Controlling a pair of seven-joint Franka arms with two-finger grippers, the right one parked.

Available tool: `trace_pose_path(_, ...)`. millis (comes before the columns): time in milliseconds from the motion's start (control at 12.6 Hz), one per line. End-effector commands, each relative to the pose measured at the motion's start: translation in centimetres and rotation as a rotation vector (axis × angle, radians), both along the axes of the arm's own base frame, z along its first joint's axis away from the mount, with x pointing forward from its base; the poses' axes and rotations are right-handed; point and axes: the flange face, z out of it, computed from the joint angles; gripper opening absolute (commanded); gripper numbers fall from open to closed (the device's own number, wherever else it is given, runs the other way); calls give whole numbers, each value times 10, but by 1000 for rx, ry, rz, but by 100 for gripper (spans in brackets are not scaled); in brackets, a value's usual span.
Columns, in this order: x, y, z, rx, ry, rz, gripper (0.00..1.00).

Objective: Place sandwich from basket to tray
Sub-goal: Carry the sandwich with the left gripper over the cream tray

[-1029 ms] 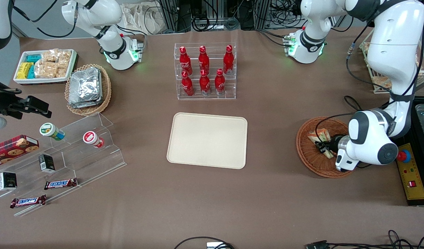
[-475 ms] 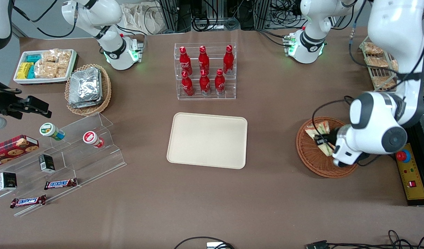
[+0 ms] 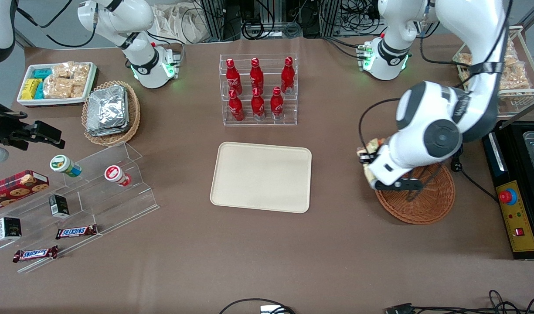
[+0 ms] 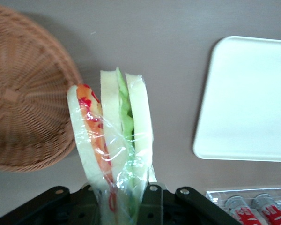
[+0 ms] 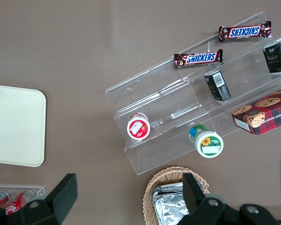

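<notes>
While my arm hides it from the front, my gripper [image 4: 124,197] pinches the sandwich [image 4: 112,145] above bare table, between basket [image 4: 23,103] and tray [image 4: 248,98].

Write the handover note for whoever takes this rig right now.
Gripper: shut on the sandwich, held in the air just past the basket's rim, on the tray side.
Basket: nothing visible in it.
Tray: bare, beside the basket toward the parked arm's end.
Done: sandwich picked and out of the basket.
Left: carry it over the tray, lower, release.
</notes>
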Motion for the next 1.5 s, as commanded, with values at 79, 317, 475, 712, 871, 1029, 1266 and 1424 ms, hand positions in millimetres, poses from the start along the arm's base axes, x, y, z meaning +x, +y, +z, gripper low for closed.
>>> trace_pose_path(79, -6, -73, -23, -41, -65, -121, 0)
trace_pose_path(317, -20, -125, -54, -67, -90, -178, 0)
trace_pose_path(475, -27, -155, -86, -66, -103, -151, 0)
trace_pose_path(712, -36, -194, -124, -68, -78, -170, 0)
trace_pose_path(871, -42, -214, -144, -78, -94, -146, 3)
trace_pose_path(1029, -45, -218, -161, -64, -113, -158, 4)
trace_pose_path(1266, -46, -216, -178, -17, -125, -201, 8)
trace_pose_path(1424, -51, -215, -189, 5, -121, -222, 15)
